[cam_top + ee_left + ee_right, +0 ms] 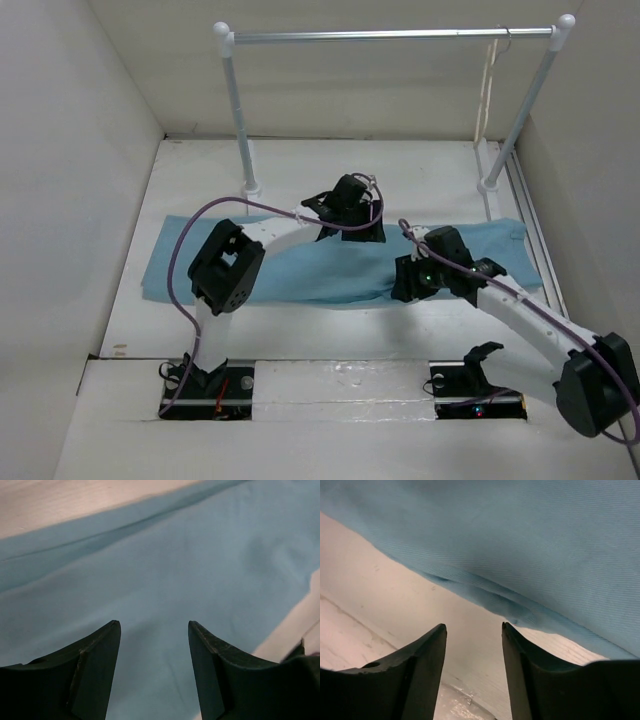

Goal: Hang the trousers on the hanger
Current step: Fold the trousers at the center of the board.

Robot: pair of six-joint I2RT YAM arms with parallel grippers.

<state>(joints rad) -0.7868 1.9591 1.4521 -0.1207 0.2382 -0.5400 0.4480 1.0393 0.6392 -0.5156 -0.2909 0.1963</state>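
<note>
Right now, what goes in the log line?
left gripper open over trousers | right gripper open at trousers' edge | trousers flat on table | hanger on rail

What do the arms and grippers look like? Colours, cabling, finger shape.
The left arm and right arm have white links and boxy black joint housings. A purple cable loops along each. The left gripper and right gripper are black, each with two dark, wedge-shaped fingers tapering to blunt tips.
</note>
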